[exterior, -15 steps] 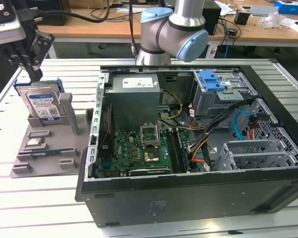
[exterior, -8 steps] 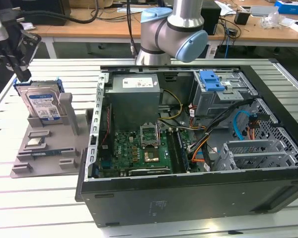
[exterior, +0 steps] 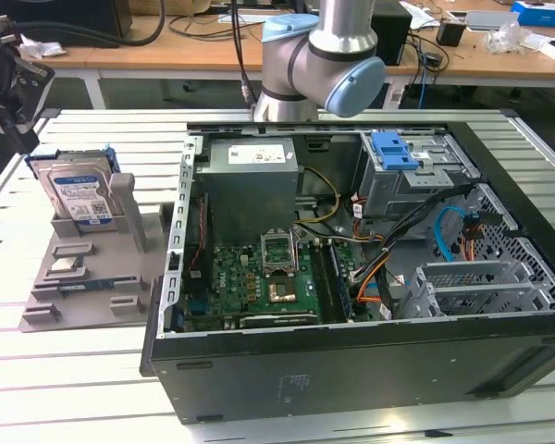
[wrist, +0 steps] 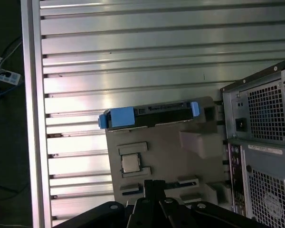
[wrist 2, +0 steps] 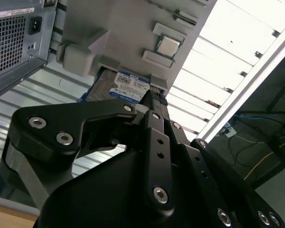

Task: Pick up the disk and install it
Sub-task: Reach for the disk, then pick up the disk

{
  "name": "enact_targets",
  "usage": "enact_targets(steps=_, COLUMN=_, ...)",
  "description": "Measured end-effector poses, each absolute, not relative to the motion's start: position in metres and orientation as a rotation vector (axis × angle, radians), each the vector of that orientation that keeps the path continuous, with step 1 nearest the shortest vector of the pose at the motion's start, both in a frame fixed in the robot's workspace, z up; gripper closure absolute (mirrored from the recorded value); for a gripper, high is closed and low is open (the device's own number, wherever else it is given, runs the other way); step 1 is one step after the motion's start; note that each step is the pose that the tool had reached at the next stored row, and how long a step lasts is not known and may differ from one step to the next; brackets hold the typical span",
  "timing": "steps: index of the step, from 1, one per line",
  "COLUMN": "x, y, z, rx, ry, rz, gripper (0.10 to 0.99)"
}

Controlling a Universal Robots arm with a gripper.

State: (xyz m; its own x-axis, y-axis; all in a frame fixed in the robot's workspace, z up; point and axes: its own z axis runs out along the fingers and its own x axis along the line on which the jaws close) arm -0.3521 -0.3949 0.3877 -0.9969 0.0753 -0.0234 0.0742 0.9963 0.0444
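The disk (exterior: 77, 192) stands upright in a slot at the back of a grey holder tray (exterior: 83, 277), at the exterior view's left. Its white-and-blue label faces the camera and a blue carrier frame clips its sides. In the first wrist view the disk (wrist: 147, 115) is seen edge-on with its blue clips. In the second wrist view its label (wrist 2: 126, 84) peeks out beyond the black fingertips. My gripper (exterior: 18, 129) hangs above and to the left of the disk, apart from it. The gripper (wrist: 153, 186) is shut with nothing held; it also shows in the second wrist view (wrist 2: 152, 97).
An open computer case (exterior: 351, 347) lies on the slatted metal table (exterior: 102, 129) to the right of the tray. Inside are a grey power supply (exterior: 250, 176), a motherboard (exterior: 259, 277), cables and a drive cage with a blue latch bracket (exterior: 393, 150). A processor chip (wrist: 130, 163) sits in the tray.
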Motion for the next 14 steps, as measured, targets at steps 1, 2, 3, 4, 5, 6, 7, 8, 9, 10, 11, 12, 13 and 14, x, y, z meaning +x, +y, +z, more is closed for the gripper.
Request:
enact_targets(steps=1, x=-0.3534, y=-0.3936, z=0.3871, rx=0.117, ry=3.114, rz=0.066, gripper=0.98)
enact_targets(steps=2, x=-0.3548, y=-0.3922, z=0.3865, rx=0.117, ry=3.114, rz=0.065, gripper=0.98)
enact_targets(steps=3, x=-0.3568, y=-0.3909, z=0.3858, rx=0.116, ry=3.114, rz=0.064, gripper=0.98)
enact_targets(steps=4, x=-0.3589, y=-0.39, z=0.3853, rx=0.116, ry=3.114, rz=0.064, gripper=0.98)
enact_targets(steps=5, x=-0.3613, y=-0.3891, z=0.3847, rx=0.116, ry=3.114, rz=0.063, gripper=0.98)
enact_targets(steps=6, x=-0.3627, y=-0.3885, z=0.3843, rx=0.117, ry=3.114, rz=0.063, gripper=0.98)
enact_targets(steps=7, x=-0.3628, y=-0.3882, z=0.3842, rx=0.116, ry=3.114, rz=0.063, gripper=0.98)
enact_targets(steps=8, x=-0.3629, y=-0.3882, z=0.3842, rx=0.116, ry=3.114, rz=0.063, gripper=0.98)
enact_targets(steps=9, x=-0.3629, y=-0.3881, z=0.3842, rx=0.117, ry=3.114, rz=0.063, gripper=0.98)
enact_targets(steps=10, x=-0.3629, y=-0.3881, z=0.3842, rx=0.117, ry=3.114, rz=0.063, gripper=0.98)
enact_targets(steps=11, x=-0.3629, y=-0.388, z=0.3842, rx=0.117, ry=3.114, rz=0.063, gripper=0.98)
enact_targets(steps=12, x=-0.3629, y=-0.388, z=0.3842, rx=0.117, ry=3.114, rz=0.063, gripper=0.98)
enact_targets(steps=13, x=-0.3629, y=-0.388, z=0.3842, rx=0.116, ry=3.114, rz=0.063, gripper=0.98)
enact_targets(steps=14, x=-0.3629, y=-0.388, z=0.3842, rx=0.116, ry=3.114, rz=0.063, gripper=0.98)
